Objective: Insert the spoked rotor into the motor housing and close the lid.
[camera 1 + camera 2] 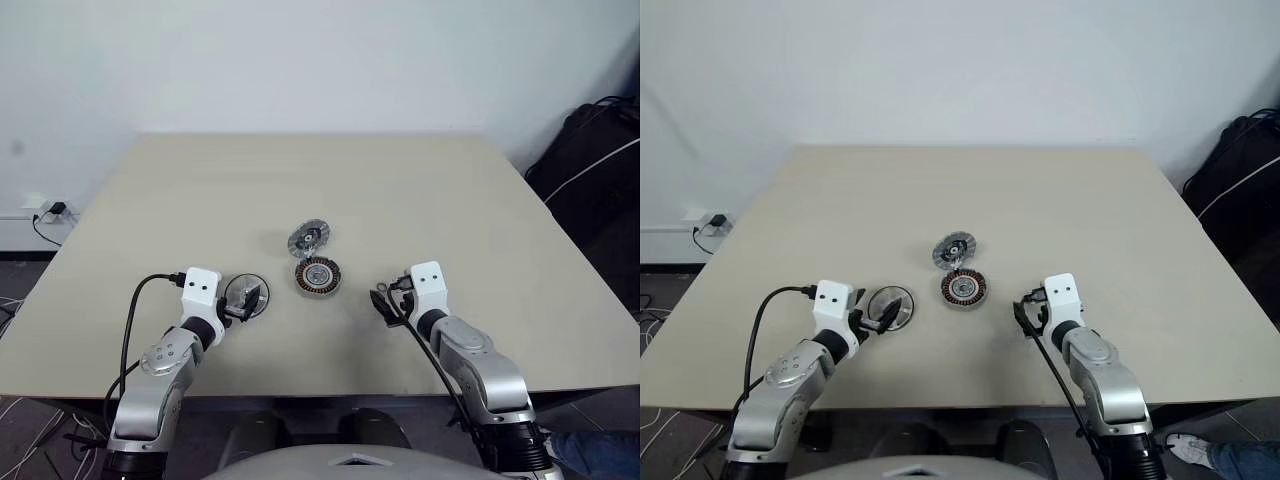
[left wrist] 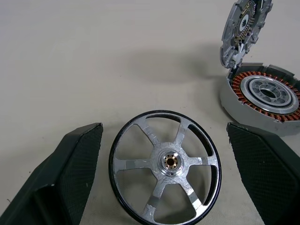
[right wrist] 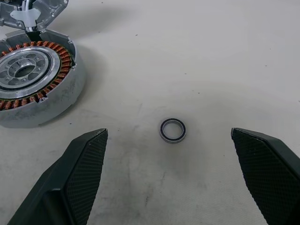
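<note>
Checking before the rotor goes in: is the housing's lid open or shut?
Open: the lid stands tilted up behind the motor housing, leaving its copper windings exposed.

Left pincer (image 1: 252, 303) and right pincer (image 1: 384, 304) both gape wide, angled forward-down.

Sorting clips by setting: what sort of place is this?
Probably a plain lab or office room: a bare beige table against a white wall, a wall socket with cables, and a black bag on the floor.

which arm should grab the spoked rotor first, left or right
Left. The spoked rotor lies flat between the open left gripper's fingers. The open right gripper sits to the right of the motor housing, over a small ring.
</note>
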